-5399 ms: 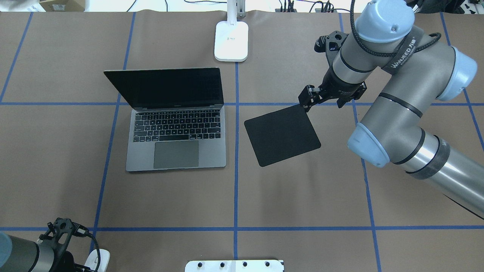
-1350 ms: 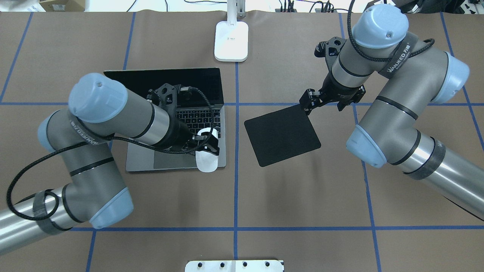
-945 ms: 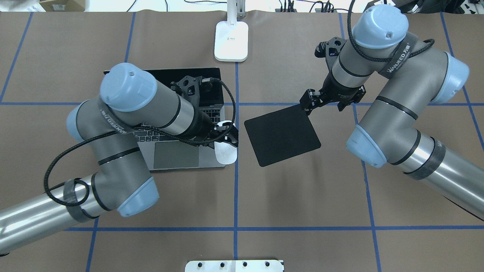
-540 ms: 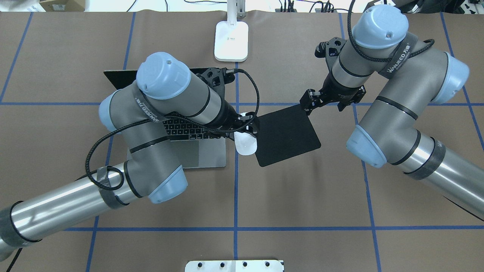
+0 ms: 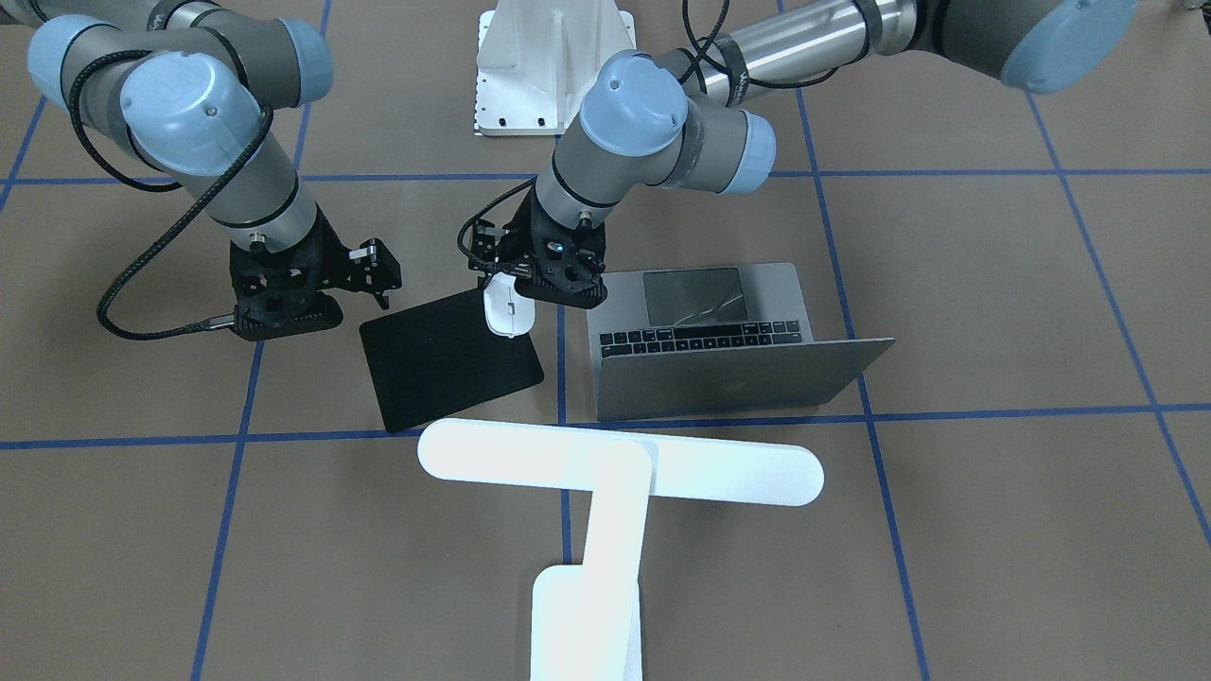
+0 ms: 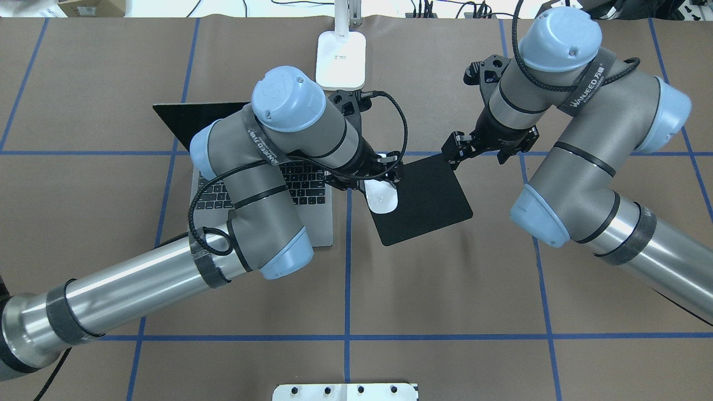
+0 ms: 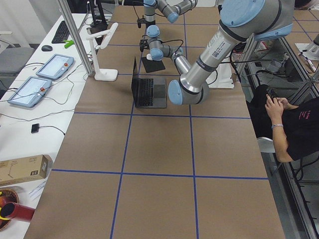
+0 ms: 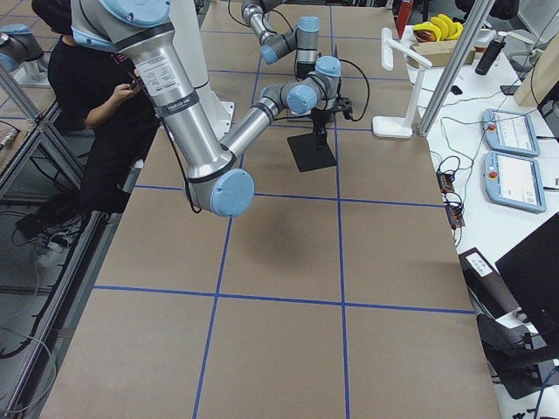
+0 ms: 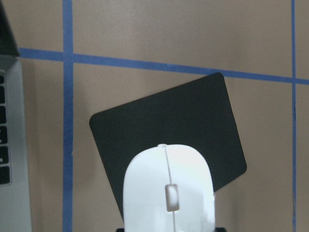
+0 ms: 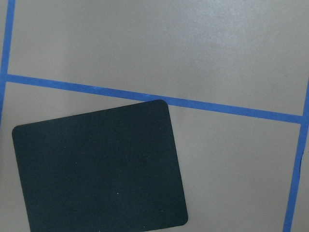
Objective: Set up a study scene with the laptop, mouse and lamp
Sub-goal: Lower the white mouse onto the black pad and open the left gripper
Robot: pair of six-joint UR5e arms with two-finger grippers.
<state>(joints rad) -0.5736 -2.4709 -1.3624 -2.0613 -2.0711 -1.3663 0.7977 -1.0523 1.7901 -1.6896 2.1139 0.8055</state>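
The open grey laptop (image 6: 318,225) sits left of centre, partly under my left arm, its lid toward the front-facing camera (image 5: 728,378). My left gripper (image 6: 383,174) is shut on the white mouse (image 6: 381,198), holding it over the left part of the black mat (image 6: 431,195). The left wrist view shows the mouse (image 9: 168,191) above the mat (image 9: 169,121). My right gripper (image 6: 455,148) hovers at the mat's far right corner and looks open and empty. The white lamp's base (image 6: 341,61) stands behind the laptop, and its bar head (image 5: 620,463) shows in the front-facing view.
A white ribbed pedestal (image 5: 553,66) with bolt holes stands at the robot's side of the table (image 6: 345,391). Blue tape lines grid the brown table (image 6: 445,289). The mat also fills the lower left of the right wrist view (image 10: 96,169). An operator sits beside the table.
My left arm came in with the mouse, carried it rightward across the laptop's right edge, and now holds it over the mat. The right arm has stayed still.
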